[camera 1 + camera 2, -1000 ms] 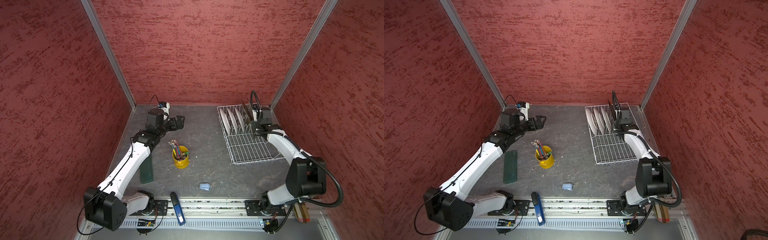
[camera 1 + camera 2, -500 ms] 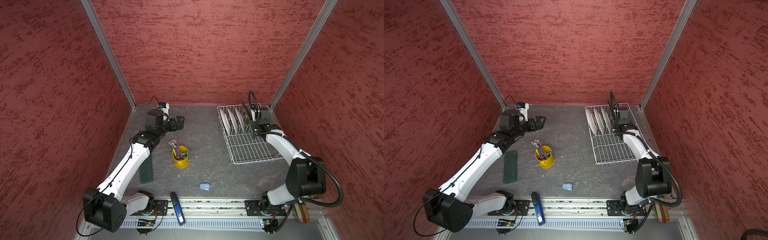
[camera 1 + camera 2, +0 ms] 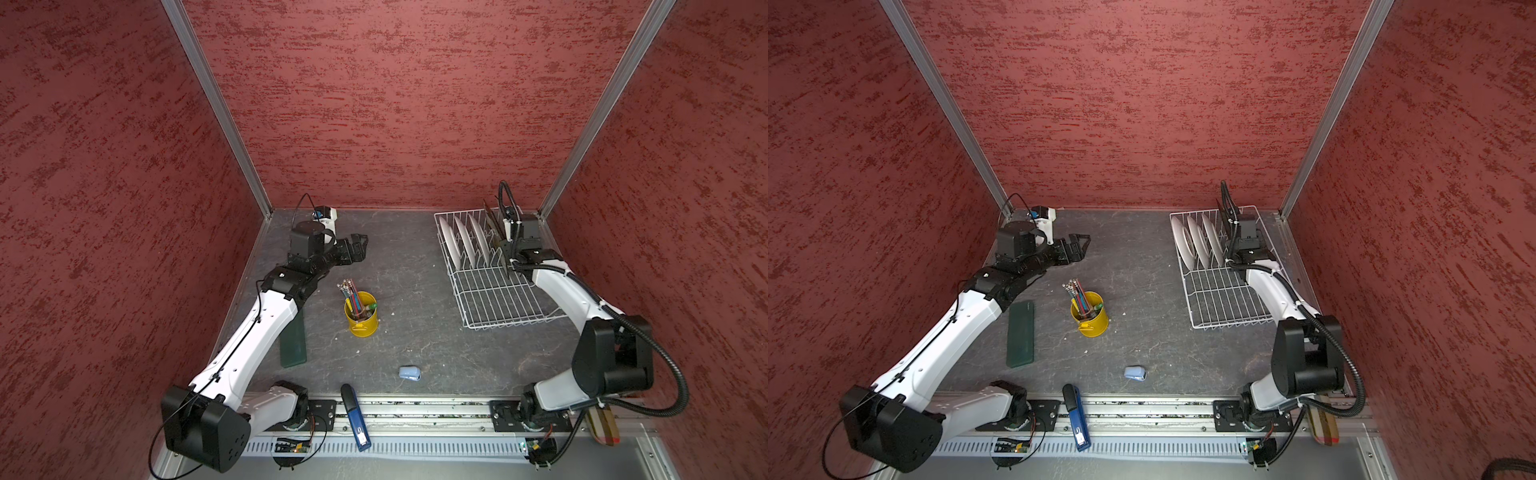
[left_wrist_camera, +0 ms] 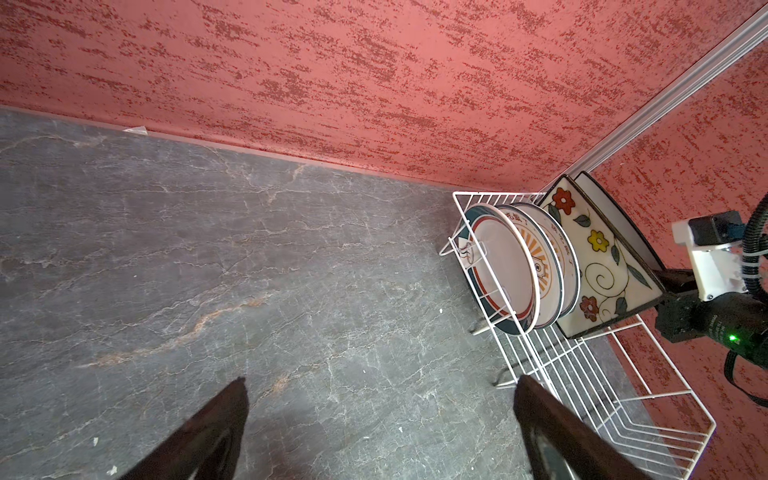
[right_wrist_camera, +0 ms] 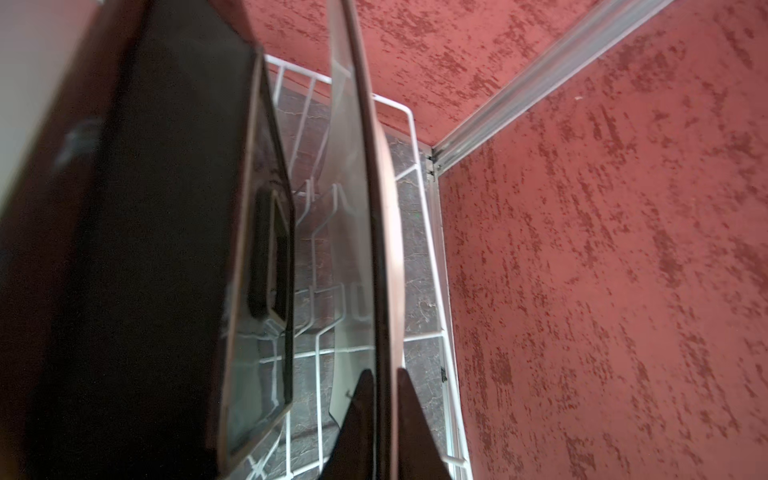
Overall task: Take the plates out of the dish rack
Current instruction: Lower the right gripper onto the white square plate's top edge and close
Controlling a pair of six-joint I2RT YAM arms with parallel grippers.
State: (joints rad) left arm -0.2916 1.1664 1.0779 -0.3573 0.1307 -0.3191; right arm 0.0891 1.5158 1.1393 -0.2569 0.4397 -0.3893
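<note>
Five plates (image 4: 503,266) are standing on edge in the dish rack (image 3: 494,291), which is sitting at the far right corner of the desk (image 3: 415,270). Starting at the left, the left tool (image 4: 380,379) is hanging released, jaws wide, over the far left part of the desk, holding nothing. Nearer the middle a yellow pencil cup (image 3: 361,318) is standing clear of the work. In the rack, three round plates (image 3: 461,245) are filling the left slots, then a flowered square plate (image 4: 598,257), then a second square plate (image 4: 602,210) nearest the desk's right edge. The right tool (image 5: 384,372) is clenching the rim of that last plate, one jaw on each face. Judging by this, the lift-out is coming. The arm is best raising the plate straight up along its slot, parallel to its neighbour, until it is clearing the rack, since the grip is biting only a narrow strip of rim and any tilt is risking a slip.
</note>
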